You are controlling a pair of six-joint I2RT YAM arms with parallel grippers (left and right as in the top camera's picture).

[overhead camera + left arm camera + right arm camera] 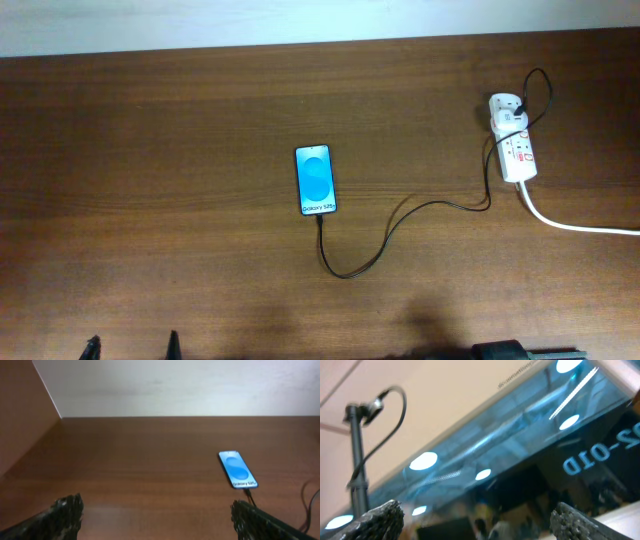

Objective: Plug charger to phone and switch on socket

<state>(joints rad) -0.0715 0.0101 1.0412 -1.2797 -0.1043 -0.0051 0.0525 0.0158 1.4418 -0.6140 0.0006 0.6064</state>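
Observation:
The phone lies flat mid-table, blue screen up, with "Galaxy S25" text. The thin black charger cable runs from the phone's near end in a loop to the white power strip at the far right, where its plug sits in a socket. The phone also shows in the left wrist view, with the cable at its near end. My left gripper is open and empty, raised at the front left edge. My right gripper is open and empty and points up at a glass partition; its arm is at the front edge.
The strip's thick white cord trails off to the right edge. A white wall runs along the table's far edge. A stand with a cable shows in the right wrist view.

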